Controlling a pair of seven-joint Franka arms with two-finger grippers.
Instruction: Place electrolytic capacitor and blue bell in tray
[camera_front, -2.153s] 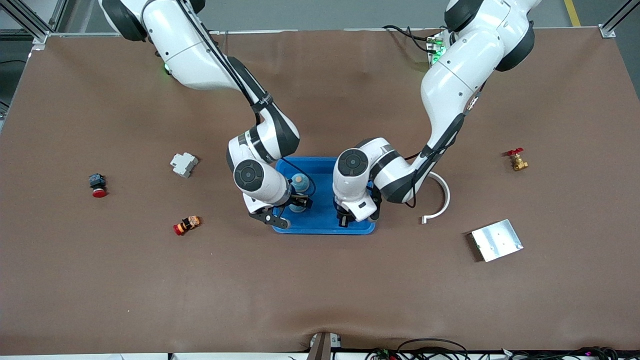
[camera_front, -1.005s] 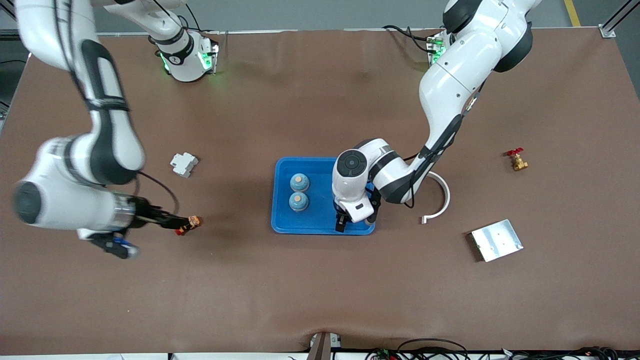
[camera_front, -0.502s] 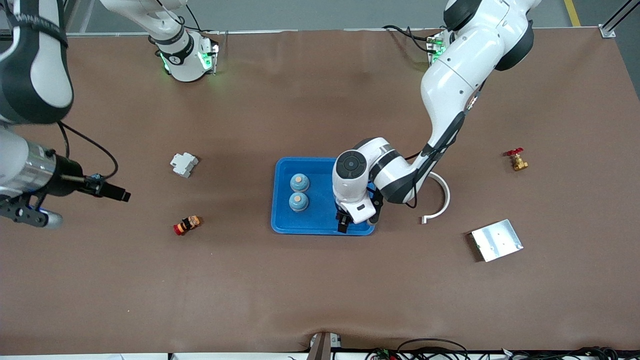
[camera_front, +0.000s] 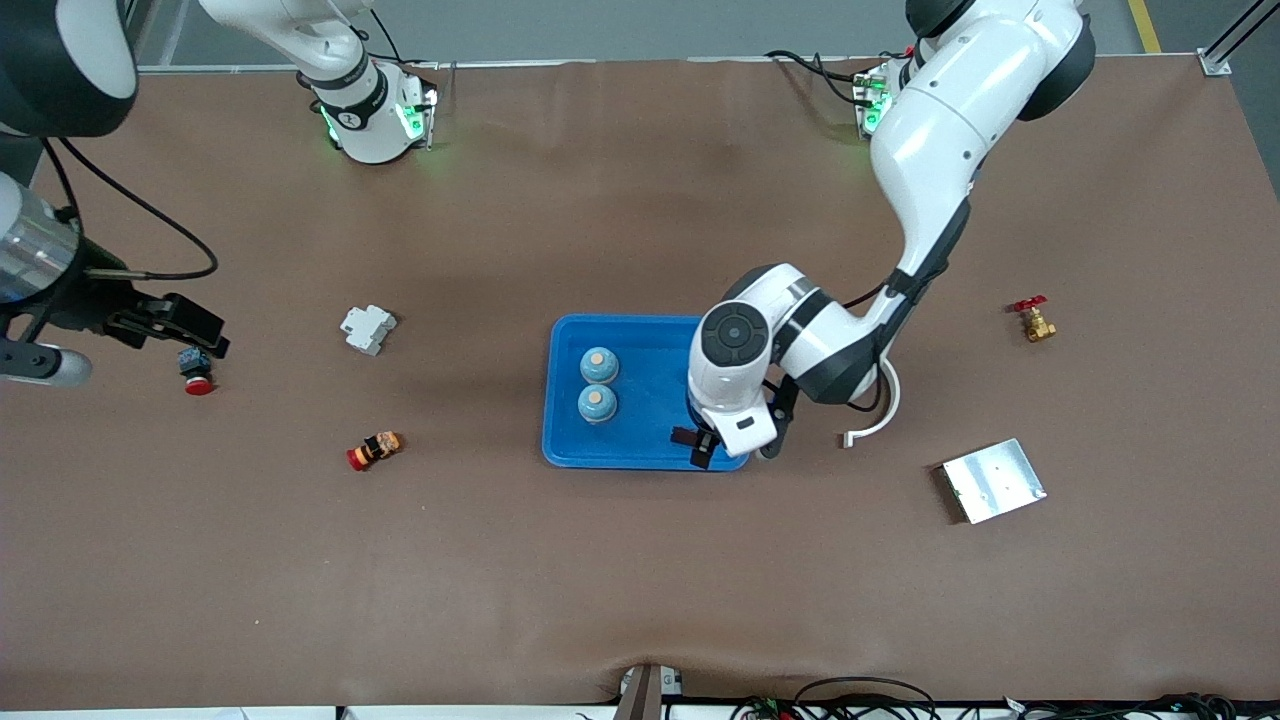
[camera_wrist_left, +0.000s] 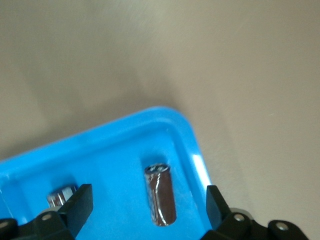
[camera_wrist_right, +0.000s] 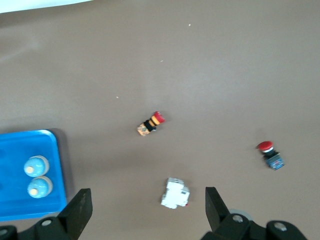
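The blue tray (camera_front: 640, 340) lies mid-table with two blue bells (camera_front: 598, 365) (camera_front: 597, 403) standing in it side by side. My left gripper (camera_front: 700, 447) hovers open over the tray corner nearest the front camera, at the left arm's end. In the left wrist view the dark shiny electrolytic capacitor (camera_wrist_left: 161, 195) lies on the tray (camera_wrist_left: 115, 150) floor between the open fingers of the left gripper (camera_wrist_left: 147, 205), untouched. A second silvery cylinder (camera_wrist_left: 61, 196) peeks out beside one finger. My right gripper (camera_front: 205, 332) hangs open and empty over the table at the right arm's end; it (camera_wrist_right: 145, 215) looks down on the breaker and the two buttons, with the tray (camera_wrist_right: 20, 150) at the view's edge.
A white breaker (camera_front: 367, 329), a red-and-black push button (camera_front: 195, 372) and an orange-and-red button (camera_front: 374, 449) lie toward the right arm's end. A white curved piece (camera_front: 885, 400), a silver plate (camera_front: 993, 480) and a brass valve (camera_front: 1033, 320) lie toward the left arm's end.
The right arm has swung away from the tray to its own end of the table, leaving both bells in the tray. The left gripper has shifted slightly toward the tray's corner.
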